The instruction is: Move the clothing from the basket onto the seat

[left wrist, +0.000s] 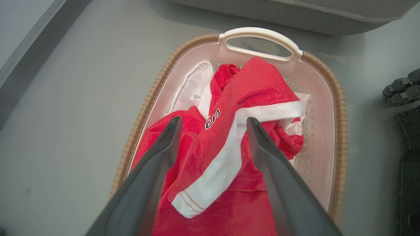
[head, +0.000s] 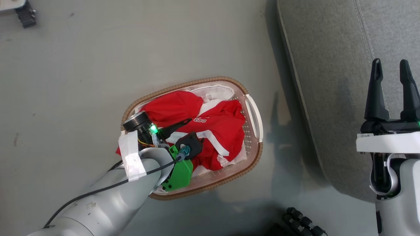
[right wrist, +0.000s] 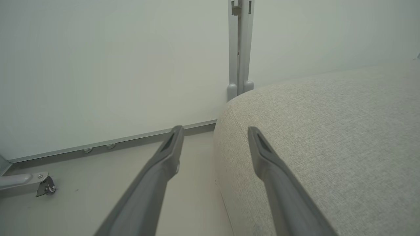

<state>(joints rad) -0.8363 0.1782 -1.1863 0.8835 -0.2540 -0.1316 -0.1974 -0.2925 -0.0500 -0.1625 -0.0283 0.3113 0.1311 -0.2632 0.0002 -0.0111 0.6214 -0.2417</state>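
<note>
Red clothing [left wrist: 256,82] lies heaped in the basket [left wrist: 339,108] beneath the left pincer [left wrist: 214,119], whose fingers stand apart.

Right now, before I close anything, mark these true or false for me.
1. The red clothing lies inside the laundry basket. True.
2. The left gripper is shut on the clothing. False: it is open, its fingers spread above the garment.
3. The laundry basket stands on the grey sofa. False: it stands on the floor beside the sofa.
4. The right gripper is open and holds nothing, over the sofa. True.
</note>
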